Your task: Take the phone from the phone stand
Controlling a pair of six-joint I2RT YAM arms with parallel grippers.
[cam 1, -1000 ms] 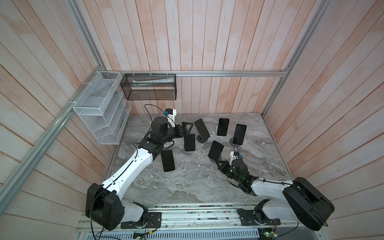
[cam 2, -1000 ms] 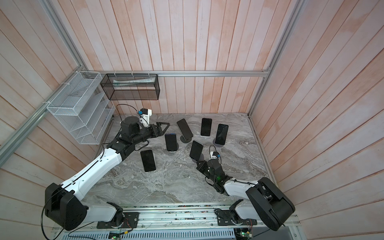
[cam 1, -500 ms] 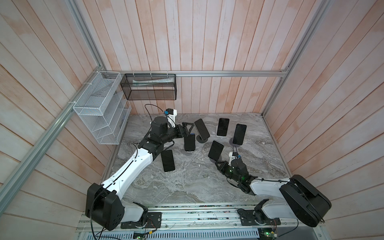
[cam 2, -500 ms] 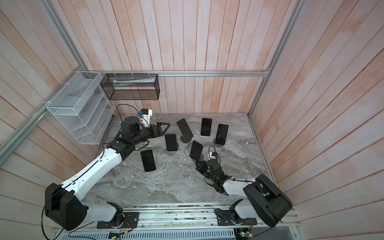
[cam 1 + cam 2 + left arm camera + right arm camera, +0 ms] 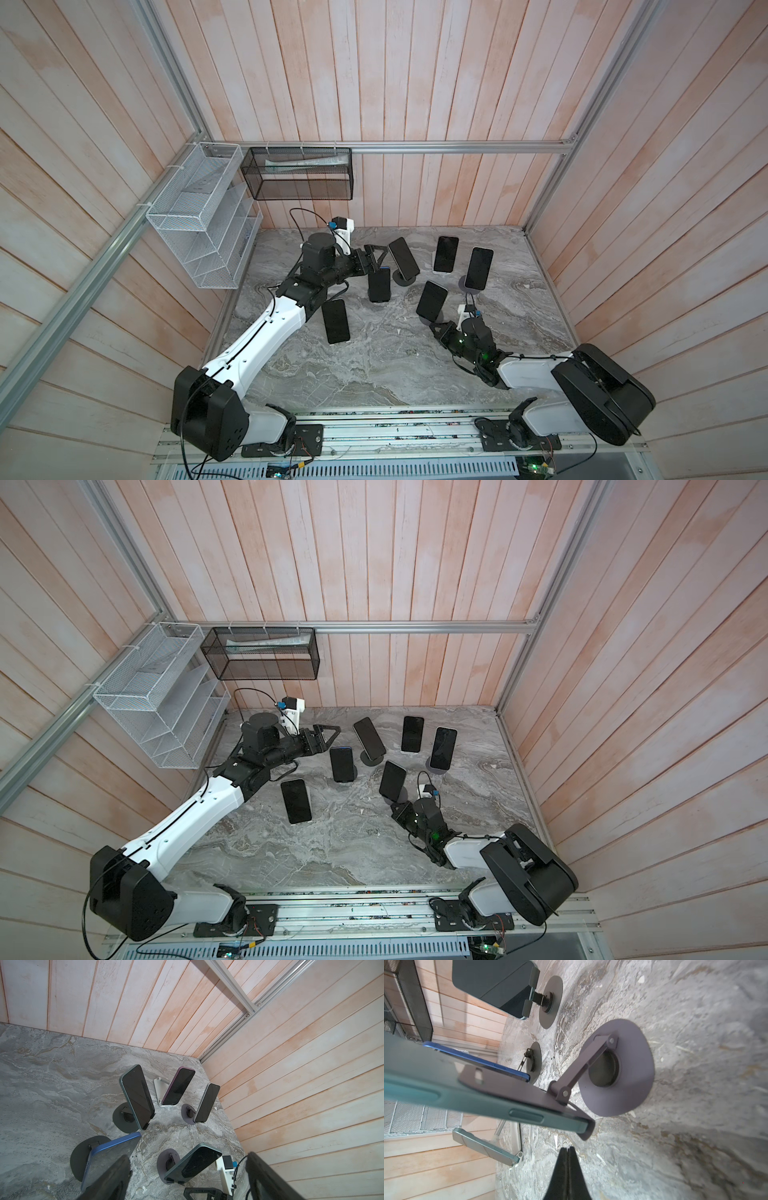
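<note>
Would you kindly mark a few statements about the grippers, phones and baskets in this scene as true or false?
1. The right gripper is shut. True.
2. The left gripper is clamped on the blue phone. False: its jaws stand open near that phone, gripping nothing.
3. The purple-edged phone leans on a white stand. True.
4. The black mesh basket stands on the table. False: it hangs on the back wall, above the table.
</note>
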